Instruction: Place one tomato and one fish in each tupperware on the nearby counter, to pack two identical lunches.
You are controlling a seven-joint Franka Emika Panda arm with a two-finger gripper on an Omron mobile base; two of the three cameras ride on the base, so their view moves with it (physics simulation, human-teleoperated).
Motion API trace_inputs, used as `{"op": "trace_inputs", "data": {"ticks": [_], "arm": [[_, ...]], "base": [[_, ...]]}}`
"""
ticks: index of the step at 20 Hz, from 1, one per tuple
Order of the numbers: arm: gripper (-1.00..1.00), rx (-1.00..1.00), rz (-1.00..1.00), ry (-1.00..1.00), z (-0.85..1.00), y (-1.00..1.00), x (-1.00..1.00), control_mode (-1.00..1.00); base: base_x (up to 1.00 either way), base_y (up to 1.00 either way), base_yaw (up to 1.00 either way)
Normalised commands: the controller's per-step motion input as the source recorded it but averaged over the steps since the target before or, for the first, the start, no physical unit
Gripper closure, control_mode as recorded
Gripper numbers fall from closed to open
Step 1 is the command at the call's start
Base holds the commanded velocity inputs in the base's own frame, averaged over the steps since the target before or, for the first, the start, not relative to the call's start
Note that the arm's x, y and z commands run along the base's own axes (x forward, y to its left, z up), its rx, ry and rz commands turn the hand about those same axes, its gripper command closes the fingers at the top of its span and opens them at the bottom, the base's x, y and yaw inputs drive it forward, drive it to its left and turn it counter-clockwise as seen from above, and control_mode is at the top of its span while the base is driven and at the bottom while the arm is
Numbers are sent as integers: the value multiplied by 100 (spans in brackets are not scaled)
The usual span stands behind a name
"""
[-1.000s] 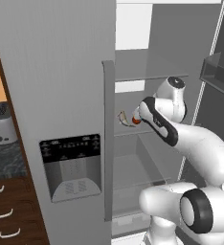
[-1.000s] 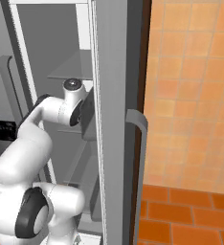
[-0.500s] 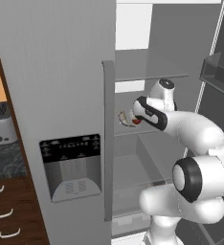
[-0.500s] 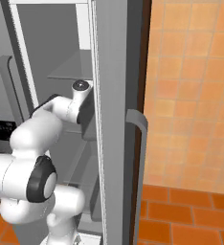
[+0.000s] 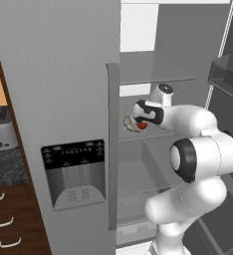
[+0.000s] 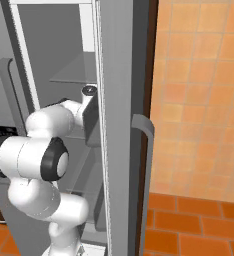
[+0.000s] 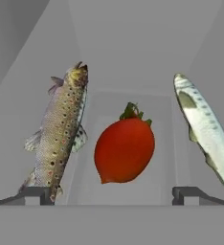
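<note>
Item: gripper (image 7: 113,194), reaching into the open fridge (image 5: 153,60) at shelf height. Jaws spread wide apart, nothing between them.

Item: tomato (image 7: 124,150), red, green stem at 12 o'clock, lying on the fridge shelf (image 7: 133,103) dead ahead, centred between the fingertips.

Item: brown speckled fish (image 7: 61,129), at 9 o'clock of the tomato, close beside it.

Item: silvery fish (image 7: 205,131), at 3 o'clock of the tomato, a little farther off.

Item: counter (image 5: 4,162) with toaster (image 5: 0,135), far left; tubs seemingly out of frame.

Risk: the left fingertip (image 7: 35,193) sits near the speckled fish's tail; closing could nudge or pinch it. The round tomato could squirt from the pads and roll along the shelf.
</note>
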Motion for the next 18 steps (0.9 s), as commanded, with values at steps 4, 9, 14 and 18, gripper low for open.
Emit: {"op": "trace_inputs", "data": {"ticks": [4, 9, 14, 18], "arm": [[-100, 0, 0, 2, -32, 0, 37, -100], [-100, 0, 0, 4, -28, 0, 13, -100], [-100, 0, 0, 1, -8, 0, 26, -100], [100, 0, 0, 2, -19, 0, 18, -100]], "base": [[0, 0, 0], [0, 0, 0], [0, 0, 0], [0, 0, 0]]}}
